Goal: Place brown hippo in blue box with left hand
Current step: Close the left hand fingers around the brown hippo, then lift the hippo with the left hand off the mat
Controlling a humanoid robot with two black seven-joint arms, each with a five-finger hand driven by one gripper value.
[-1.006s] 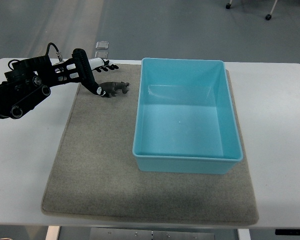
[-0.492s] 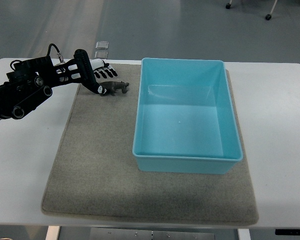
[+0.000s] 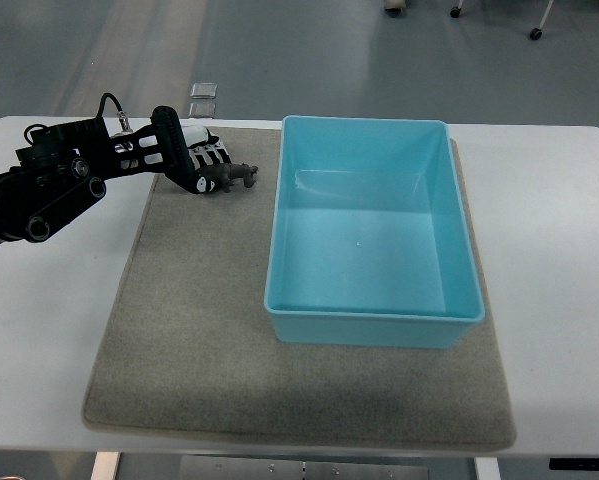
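You have a white table (image 3: 559,250) with a smooth, hard top, and on it a grey-brown felt mat (image 3: 189,330), matte and fuzzy, rectangular with soft edges. On the right part of the mat stands the blue box (image 3: 374,235): glossy light-blue plastic, rectangular, with rounded corners, a rolled rim and straight walls.

The brown hippo (image 3: 231,177) is a small, dark brown figure with a dull finish, long-bodied, its head pointing right toward the box. It sits at the far left of the mat, just left of the box's far corner.

Your left hand (image 3: 194,165) comes in from the left on a black, jointed arm with a cable loop. Its black and white fingers (image 3: 215,155) are curled about the hippo's rear end, thumb on the near side.
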